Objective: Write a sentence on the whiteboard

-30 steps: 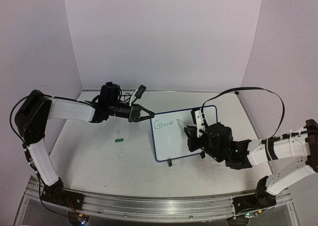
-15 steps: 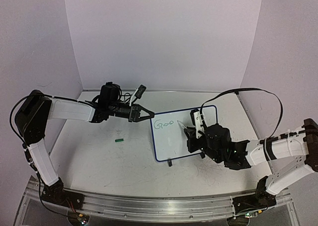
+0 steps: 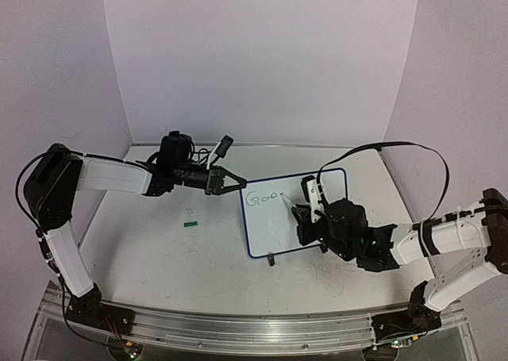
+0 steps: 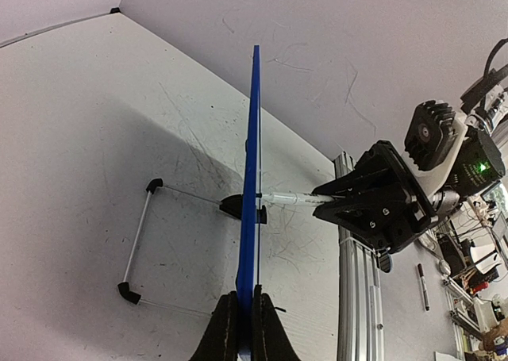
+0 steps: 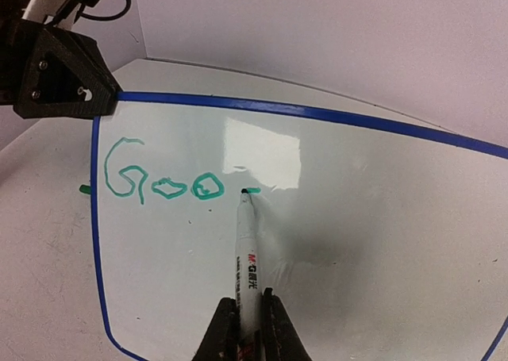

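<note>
- Marker point(image 5: 248, 266) tip touches the whiteboard point(image 5: 381, 242) just right of the sentence point(image 5: 167, 189), so far "Goo"; your next stroke runs rightward.
- Grips: right gripper point(image 5: 246, 313) clamped on marker; left gripper point(image 4: 244, 313) pinching whiteboard edge.

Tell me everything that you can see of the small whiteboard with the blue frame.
The whiteboard is a small glossy white rectangle with a thin blue frame and rounded corners. It stands on the table on black clip feet, a wire stand behind it. The left gripper pinches a top corner. It bears green letters "Goo"; the marker tip touches just right of them.
</note>
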